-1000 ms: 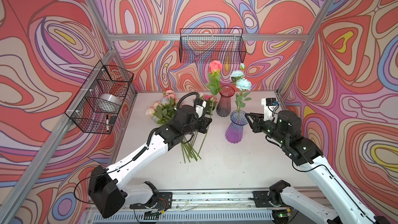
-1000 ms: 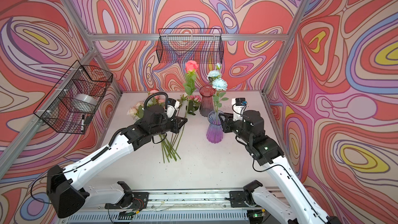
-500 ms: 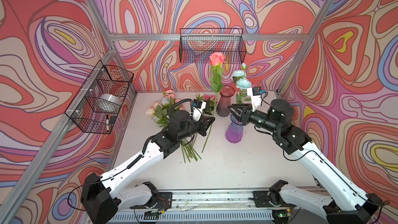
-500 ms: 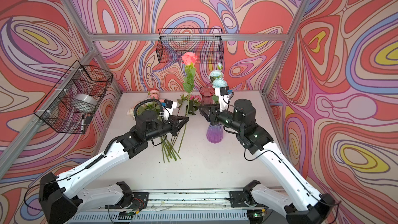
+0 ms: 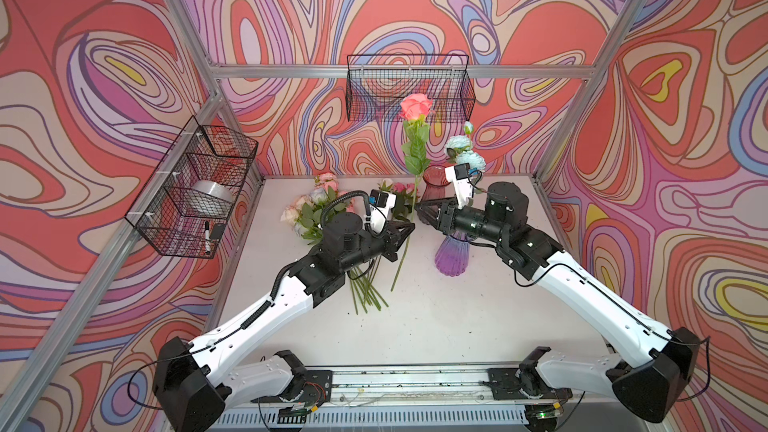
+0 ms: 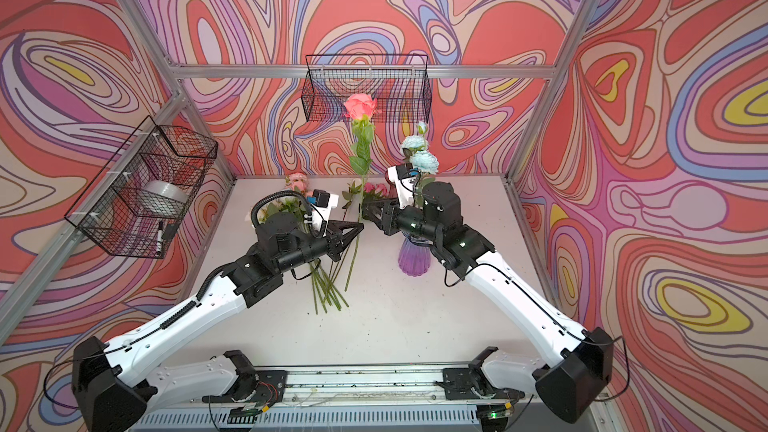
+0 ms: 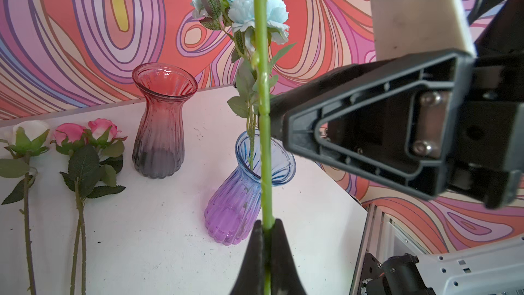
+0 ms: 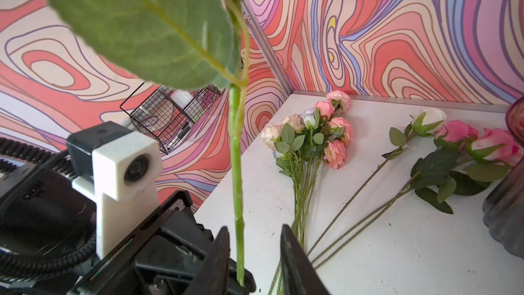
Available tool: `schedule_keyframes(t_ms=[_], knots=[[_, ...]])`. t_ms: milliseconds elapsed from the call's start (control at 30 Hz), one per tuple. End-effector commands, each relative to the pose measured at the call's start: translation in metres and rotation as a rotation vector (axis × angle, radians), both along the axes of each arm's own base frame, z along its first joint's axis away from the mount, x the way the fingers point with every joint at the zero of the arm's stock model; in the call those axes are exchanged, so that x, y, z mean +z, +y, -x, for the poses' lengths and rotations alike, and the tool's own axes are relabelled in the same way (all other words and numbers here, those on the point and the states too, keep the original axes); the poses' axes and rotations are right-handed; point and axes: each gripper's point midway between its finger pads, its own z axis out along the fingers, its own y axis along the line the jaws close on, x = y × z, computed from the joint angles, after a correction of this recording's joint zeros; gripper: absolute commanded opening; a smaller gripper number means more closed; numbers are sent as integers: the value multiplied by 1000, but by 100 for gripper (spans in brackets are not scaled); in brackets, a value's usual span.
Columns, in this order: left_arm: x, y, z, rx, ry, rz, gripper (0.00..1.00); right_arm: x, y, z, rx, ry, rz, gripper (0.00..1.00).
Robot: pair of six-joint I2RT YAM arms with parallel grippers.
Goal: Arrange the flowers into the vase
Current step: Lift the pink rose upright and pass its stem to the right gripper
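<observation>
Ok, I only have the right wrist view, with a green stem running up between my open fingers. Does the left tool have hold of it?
Observer: Yes. The left wrist view shows the left tool shut on the stem of the rose.
Operator: And where's the vase? I can see only the edge of the red one.
Observer: In both top views the purple vase stands just beneath the right arm.

My left gripper (image 7: pixel 266 227) is black; the tall rose (image 5: pixel 415 105) coral on green; one vase (image 7: pixel 241 191) fades blue to purple; the other vase (image 7: pixel 163 114) red to grey.
</observation>
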Motion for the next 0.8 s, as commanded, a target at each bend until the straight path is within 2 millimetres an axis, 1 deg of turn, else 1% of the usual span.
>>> schedule_keyframes(t_ms=[0,267,533,600,633,733,767], knots=[[10,-2,6,-22,-35,18,0,17,7,3,32,-33,-34,29],[9,-2,6,-21,-36,12,0,9,15,-4,37,-8,-28,19],[7,-2,4,-14,-32,2,0,10,16,-5,39,-11,-29,5],[6,-1,3,-8,-28,1,0,10,15,-5,35,-16,-27,3],[6,-1,3,-3,-26,-1,7,11,14,-5,28,-20,-26,3],[5,3,0,21,-26,-7,36,13,11,-7,10,-35,-20,1],[5,3,-1,27,-26,-11,44,15,11,-6,9,-44,-17,1]])
